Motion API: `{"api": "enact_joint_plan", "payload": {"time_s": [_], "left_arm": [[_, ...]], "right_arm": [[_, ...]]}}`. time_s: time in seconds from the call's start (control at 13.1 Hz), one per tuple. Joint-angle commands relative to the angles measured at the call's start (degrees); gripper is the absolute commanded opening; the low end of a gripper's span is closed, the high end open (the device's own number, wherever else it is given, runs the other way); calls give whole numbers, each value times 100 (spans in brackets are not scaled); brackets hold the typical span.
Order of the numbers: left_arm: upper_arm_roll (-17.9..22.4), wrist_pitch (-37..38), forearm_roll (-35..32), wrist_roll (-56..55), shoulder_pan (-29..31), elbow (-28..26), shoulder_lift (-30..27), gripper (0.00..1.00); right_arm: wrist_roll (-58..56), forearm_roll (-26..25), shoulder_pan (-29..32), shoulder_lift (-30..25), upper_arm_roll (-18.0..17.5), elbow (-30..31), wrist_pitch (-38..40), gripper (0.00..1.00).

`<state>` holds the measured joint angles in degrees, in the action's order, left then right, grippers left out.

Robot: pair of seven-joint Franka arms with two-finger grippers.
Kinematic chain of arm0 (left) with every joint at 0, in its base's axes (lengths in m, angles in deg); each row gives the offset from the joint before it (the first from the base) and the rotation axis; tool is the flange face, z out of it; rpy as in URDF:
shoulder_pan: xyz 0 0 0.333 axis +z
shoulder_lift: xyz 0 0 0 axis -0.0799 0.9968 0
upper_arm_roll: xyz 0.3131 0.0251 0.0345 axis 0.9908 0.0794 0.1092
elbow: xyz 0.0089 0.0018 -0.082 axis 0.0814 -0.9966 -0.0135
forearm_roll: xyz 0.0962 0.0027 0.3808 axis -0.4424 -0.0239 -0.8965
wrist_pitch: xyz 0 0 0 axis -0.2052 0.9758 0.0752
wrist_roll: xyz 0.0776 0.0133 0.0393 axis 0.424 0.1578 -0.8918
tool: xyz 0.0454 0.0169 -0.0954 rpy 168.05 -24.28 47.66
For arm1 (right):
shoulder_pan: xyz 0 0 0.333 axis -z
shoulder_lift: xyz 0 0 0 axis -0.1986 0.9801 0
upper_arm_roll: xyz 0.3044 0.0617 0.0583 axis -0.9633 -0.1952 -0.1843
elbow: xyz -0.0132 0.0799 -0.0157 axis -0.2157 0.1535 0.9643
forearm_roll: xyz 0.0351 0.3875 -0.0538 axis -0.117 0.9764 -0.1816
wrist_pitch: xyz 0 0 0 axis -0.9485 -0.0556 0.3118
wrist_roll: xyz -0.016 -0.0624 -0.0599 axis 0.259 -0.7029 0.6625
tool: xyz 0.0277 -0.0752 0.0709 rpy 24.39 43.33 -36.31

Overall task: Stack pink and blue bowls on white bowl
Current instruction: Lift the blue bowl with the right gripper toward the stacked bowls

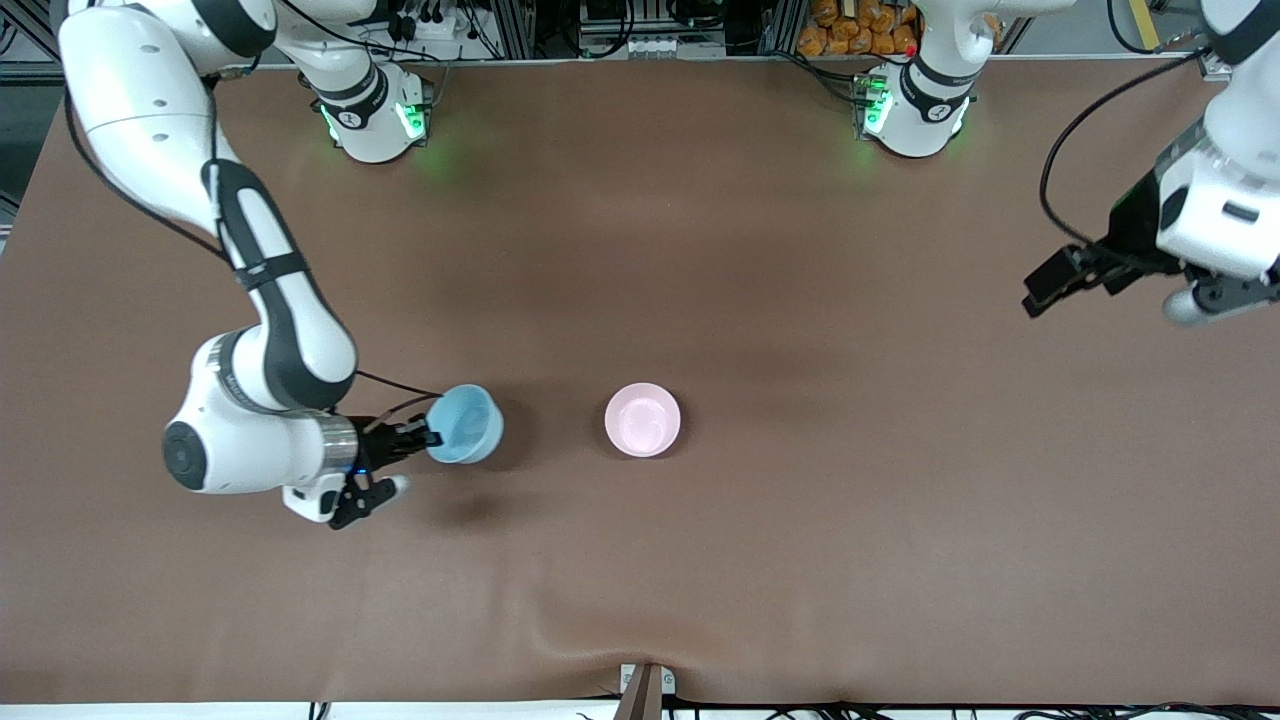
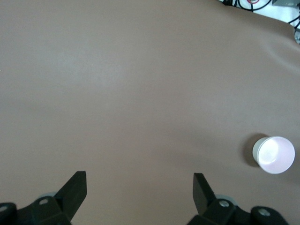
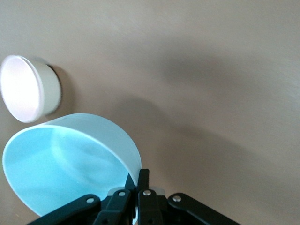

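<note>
Right claw (image 1: 432,437): clamped on the rim of the blue bowl, one finger inside the wall and one outside, as the right wrist view shows. It sits over the right arm's end of the tabletop.

Blue bowl (image 1: 465,424): held by its rim in the right claw, opening upward and tipped a little. A soft shadow lies on the tabletop below it, so it appears lifted rather than resting. In the right wrist view the bowl (image 3: 70,166) fills the lower part of the picture, its pale blue inside showing.

Pink bowl (image 1: 642,420): upright on the tabletop near the middle, beside the blue bowl toward the left arm's end, apart from it and not touching. No claw touches it. In the right wrist view it (image 3: 28,89) shows a pale outer wall under the pink inside; whether this is a white bowl beneath it cannot be told. It also shows in the left wrist view (image 2: 274,154).

Left claw (image 1: 1105,275): spread wide with nothing between the fingers, seen plainly in the left wrist view (image 2: 139,185). It hangs over the left arm's end of the tabletop, well apart from both bowls; this arm is drawing back.

Tabletop (image 1: 800,560): a brown sheet, lightly wrinkled near the edge closest to the front camera.
</note>
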<state>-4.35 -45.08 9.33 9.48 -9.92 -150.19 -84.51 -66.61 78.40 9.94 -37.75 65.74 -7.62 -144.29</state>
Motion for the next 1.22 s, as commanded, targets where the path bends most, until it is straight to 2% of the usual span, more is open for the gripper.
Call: {"api": "enact_joint_plan", "payload": {"time_s": [0.0, 0.15, 0.23, 0.46, 0.77, 1.15], "left_arm": [[-4, -109, -69, 731, 199, 26, 14, 100], [14, 242, -201, 1120, 515, 449, 226, 100], [5, 487, -202, 1147, 516, 573, 244, 100], [14, 560, -184, 1191, 525, 618, 244, 100], [5, 577, -114, 1200, 516, 609, 227, 100], [-30, 577, -114, 1200, 508, 618, 227, 100]], "right_arm": [[639, 132, -382, -216, 20, -108, 88, 0], [1497, 124, -786, -226, 20, -186, 44, 0], [2007, 132, -963, -191, 28, -422, 53, 0], [3975, 141, -1481, -155, 20, -503, 27, 0], [5497, 124, -1843, 46, 63, -530, -535, 0], [6063, 115, -1826, 345, 81, -477, -685, 0]]}}
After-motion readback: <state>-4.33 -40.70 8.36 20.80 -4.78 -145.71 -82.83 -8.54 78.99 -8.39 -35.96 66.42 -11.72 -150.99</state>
